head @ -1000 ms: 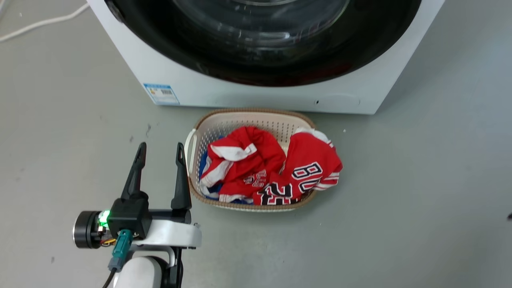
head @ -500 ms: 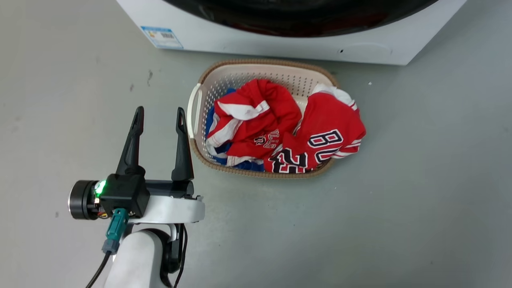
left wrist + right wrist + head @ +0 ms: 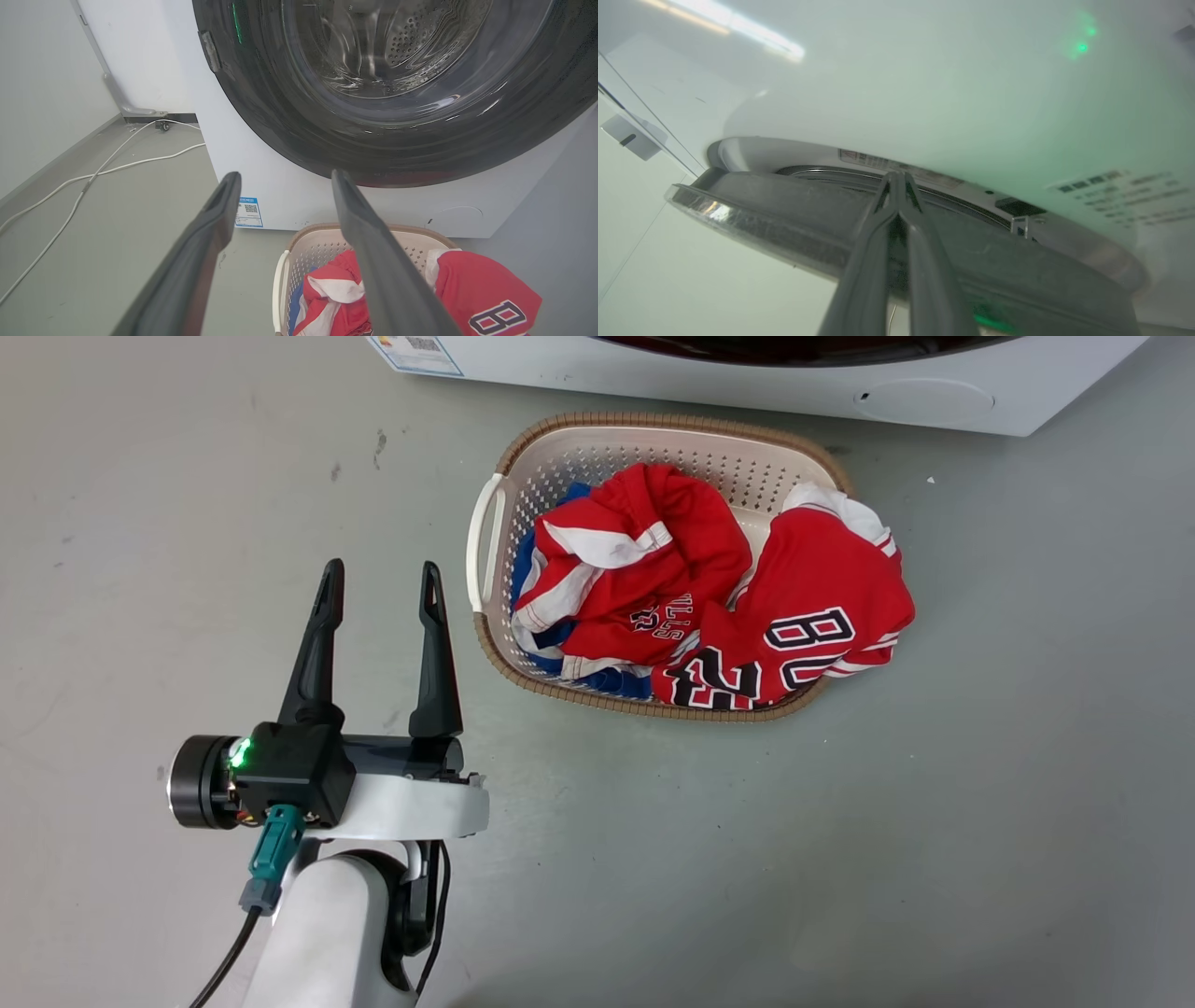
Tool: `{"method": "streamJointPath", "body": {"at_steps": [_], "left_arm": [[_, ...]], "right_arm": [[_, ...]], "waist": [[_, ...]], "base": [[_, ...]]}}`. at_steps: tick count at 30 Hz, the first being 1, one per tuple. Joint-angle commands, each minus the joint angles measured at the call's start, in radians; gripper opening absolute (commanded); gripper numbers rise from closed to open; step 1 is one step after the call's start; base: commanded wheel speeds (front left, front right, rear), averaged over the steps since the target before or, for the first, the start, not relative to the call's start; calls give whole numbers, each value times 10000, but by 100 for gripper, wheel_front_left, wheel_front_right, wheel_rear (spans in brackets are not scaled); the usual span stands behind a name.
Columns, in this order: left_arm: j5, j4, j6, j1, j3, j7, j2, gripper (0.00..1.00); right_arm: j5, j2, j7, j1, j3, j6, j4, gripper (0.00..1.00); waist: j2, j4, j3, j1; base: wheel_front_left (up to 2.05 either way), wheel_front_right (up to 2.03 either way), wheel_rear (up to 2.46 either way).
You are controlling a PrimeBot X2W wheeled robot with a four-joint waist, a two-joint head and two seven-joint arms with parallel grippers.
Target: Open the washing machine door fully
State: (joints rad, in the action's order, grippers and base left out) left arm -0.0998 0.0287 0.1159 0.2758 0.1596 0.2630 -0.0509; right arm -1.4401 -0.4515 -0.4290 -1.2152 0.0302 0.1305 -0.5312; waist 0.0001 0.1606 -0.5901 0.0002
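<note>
Grey floor (image 3: 934, 849) meets a white wall (image 3: 37, 70); white cables (image 3: 96, 175) trail across it.

Glossy black rim and clear glass on the washing machine door (image 3: 397, 140). Smooth white casing on the washing machine (image 3: 289, 196). Shiny perforated steel drum (image 3: 411, 42). Perforated cream plastic basket (image 3: 653, 439). Soft red cloth jerseys (image 3: 653, 569). Matt grey floor (image 3: 934, 849).

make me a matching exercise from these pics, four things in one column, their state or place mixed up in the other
1 left gripper
2 right gripper
3 basket
4 blue label

a holds red jerseys
b fingers apart, over the floor
c low on the washing machine front
d fingers together at the washing machine door rim

Pairs: 1-b, 2-d, 3-a, 4-c
</note>
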Motion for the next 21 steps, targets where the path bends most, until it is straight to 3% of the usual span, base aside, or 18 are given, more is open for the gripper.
{"method": "streamJointPath", "body": {"at_steps": [1, 11, 21], "left_arm": [[-17, -2, 62, 152, 0, 28, 11, 100], [0, -128, 32, 164, -89, 27, 13, 100], [182, -216, -79, -110, -292, 27, 11, 100]], "right_arm": [[112, 106, -264, -128, 247, 4, -115, 0], [39, 251, -1204, 432, 775, 13, 335, 0], [-229, 319, -2060, 2135, 1353, 13, 1919, 0]], "waist": [[-1, 24, -52, -2], [-1, -229, 102, -2], [-1, -630, 645, -2]], "base": [[0, 0, 0], [0, 0, 0], [0, 0, 0]]}}
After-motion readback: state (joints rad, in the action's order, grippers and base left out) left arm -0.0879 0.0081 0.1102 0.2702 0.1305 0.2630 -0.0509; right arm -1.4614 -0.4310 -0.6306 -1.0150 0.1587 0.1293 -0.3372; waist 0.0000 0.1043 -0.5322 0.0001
